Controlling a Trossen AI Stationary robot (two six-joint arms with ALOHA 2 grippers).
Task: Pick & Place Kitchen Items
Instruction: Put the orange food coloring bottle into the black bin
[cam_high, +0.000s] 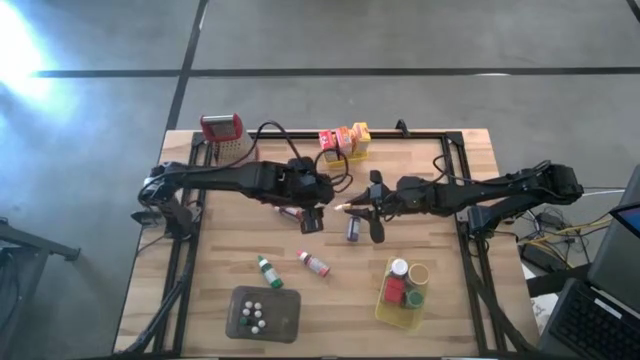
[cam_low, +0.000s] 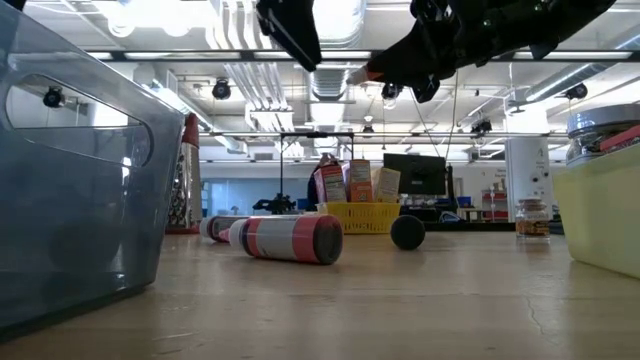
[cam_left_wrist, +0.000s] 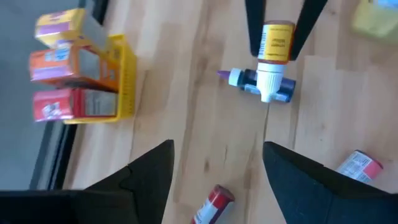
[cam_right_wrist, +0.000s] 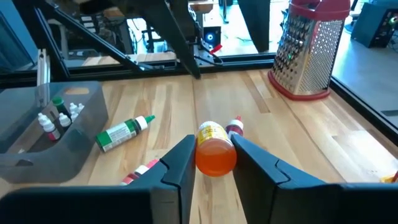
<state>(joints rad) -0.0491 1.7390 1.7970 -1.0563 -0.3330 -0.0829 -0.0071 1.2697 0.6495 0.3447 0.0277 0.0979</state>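
Observation:
My right gripper is shut on a small orange bottle with a yellow label and white cap, in the air over the table's middle. My left gripper hangs open and empty just left of it, facing it. On the wood below lie on their sides a blue bottle, a red-capped bottle, a red-and-white bottle and a green bottle. Orange, yellow and red boxes stand in a yellow basket at the far edge. My right gripper pinches the orange bottle's body at the label between its two fingers. The fingers come nearly level from the table's right and lie along the bottle. Its white cap sticks out past the fingertips toward my left gripper. The bottle is clear of the table.
A metal grater with a red handle stands at the far left. A grey tray holding tiny bottles sits at the near edge, and a yellow basket with jars sits near right. A black frame runs along the table's edges.

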